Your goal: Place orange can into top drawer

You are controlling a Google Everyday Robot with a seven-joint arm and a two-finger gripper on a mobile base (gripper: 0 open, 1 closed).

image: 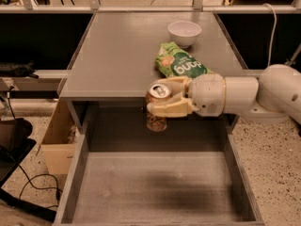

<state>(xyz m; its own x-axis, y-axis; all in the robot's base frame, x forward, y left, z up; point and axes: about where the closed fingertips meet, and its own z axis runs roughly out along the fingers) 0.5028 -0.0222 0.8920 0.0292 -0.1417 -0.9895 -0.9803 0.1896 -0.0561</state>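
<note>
Jaws clamp orange can (156, 108); gripper (162, 97) horizontal from right, above top drawer (155, 187) rear

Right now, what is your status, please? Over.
Gripper shut on orange can, at table front edge. Can upright, above back of open top drawer. Green bag, white bowl behind on table.

The claw (154, 99), at the near edge of the surface (117, 55), has cream-yellow, rounded fingers (171, 110). Behind it sits a bulbous white wrist housing (207, 95), then a smooth white cylindrical arm (241, 95) ending right in a fat rounded joint (282, 88).
</note>
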